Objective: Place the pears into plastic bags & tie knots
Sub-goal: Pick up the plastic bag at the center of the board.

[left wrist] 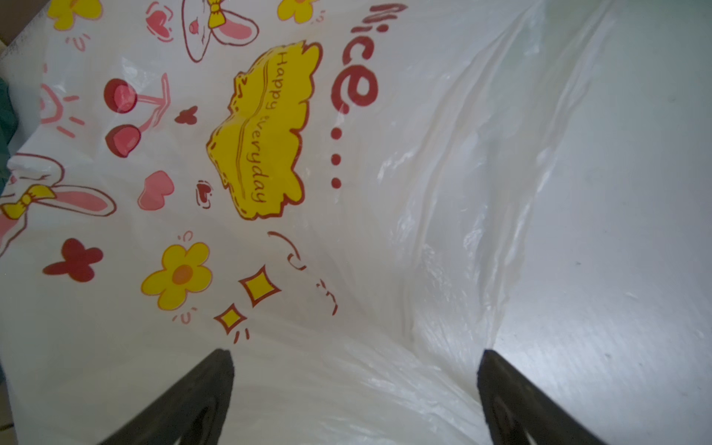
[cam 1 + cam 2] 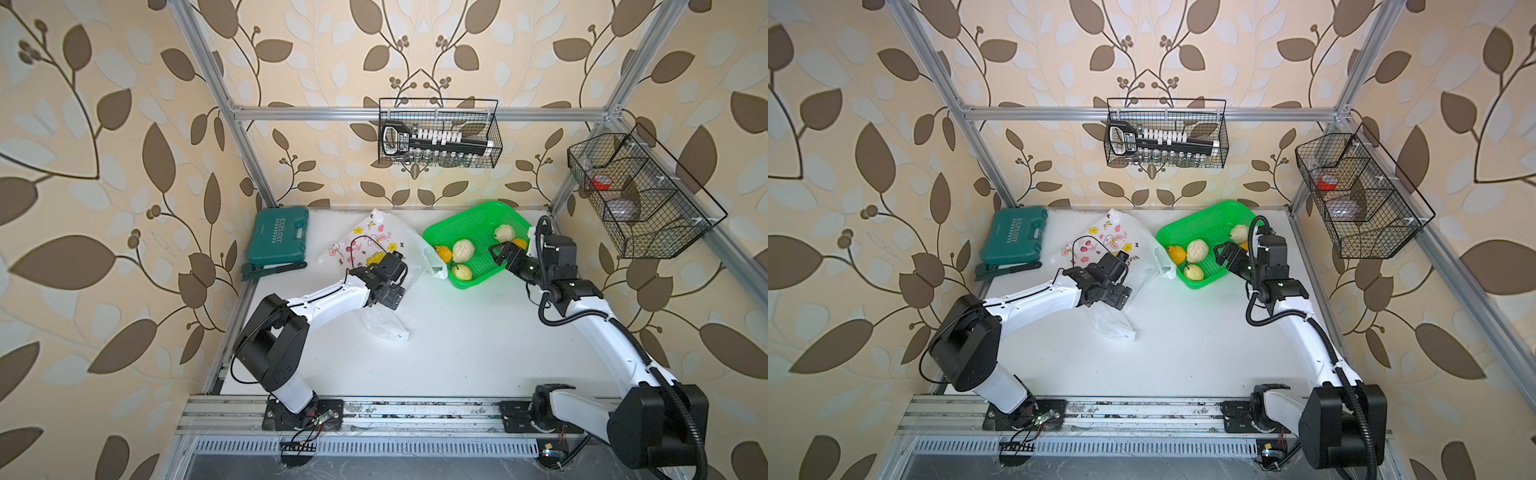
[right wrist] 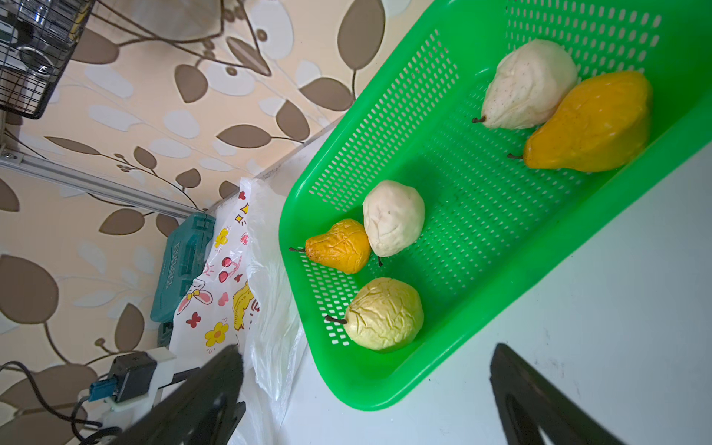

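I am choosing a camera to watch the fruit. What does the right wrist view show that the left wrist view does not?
Only the right wrist view: the green basket holding five pears, and a black wire rack. Only the left wrist view: the words "Happy everyday", readable on the bag. Both: the bag, the white table, and an open claw (right claw, left claw).

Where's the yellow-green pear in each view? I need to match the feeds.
In a top view: yellow-green pear in the green basket's near corner.
In a top view: yellow-green pear, same corner.
Left wrist: not in it.
Right wrist: yellow-green pear in the basket end beside the bag.
Shared landmark: green basket.
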Available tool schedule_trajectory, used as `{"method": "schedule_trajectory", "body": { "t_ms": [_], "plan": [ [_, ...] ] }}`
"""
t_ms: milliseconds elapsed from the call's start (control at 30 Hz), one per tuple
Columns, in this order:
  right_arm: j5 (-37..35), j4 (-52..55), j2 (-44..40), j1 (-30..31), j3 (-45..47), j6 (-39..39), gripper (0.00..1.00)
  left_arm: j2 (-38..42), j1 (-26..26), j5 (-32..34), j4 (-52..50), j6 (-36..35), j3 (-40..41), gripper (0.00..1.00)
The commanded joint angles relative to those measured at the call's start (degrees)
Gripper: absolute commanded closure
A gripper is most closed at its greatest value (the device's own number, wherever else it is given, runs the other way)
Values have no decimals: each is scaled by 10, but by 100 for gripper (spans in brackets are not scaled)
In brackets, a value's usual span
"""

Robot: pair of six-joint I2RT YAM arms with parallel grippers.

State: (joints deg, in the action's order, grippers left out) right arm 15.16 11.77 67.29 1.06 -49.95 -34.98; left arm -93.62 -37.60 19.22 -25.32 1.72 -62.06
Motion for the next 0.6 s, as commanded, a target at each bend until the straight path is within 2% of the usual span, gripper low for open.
{"method": "schedule_trajectory", "body": {
  "t_ms": [0,133,267,367,433,500,533,567],
  "plan": [
    [13,0,11,-1,-17,-11,0,-32,-9,36,23,2,-31,1],
    [19,-8,22,-1,-20,-14,0,-78,-9,104,22,32,-63,2],
    [13,-16,39,0,-31,-18,0,-131,-2,153,17,39,-97,13],
    [12,-20,65,0,-50,-23,0,-153,13,146,19,45,-109,36],
    [14,-22,95,0,-67,-27,1,-155,18,141,22,42,-111,59],
    [16,-19,135,0,-93,-27,1,-143,18,132,26,36,-111,87],
    [17,-17,156,1,-105,-26,1,-135,18,125,22,37,-113,97],
    [14,-16,177,2,-119,-25,2,-125,18,114,14,39,-119,100]
  ]
}}
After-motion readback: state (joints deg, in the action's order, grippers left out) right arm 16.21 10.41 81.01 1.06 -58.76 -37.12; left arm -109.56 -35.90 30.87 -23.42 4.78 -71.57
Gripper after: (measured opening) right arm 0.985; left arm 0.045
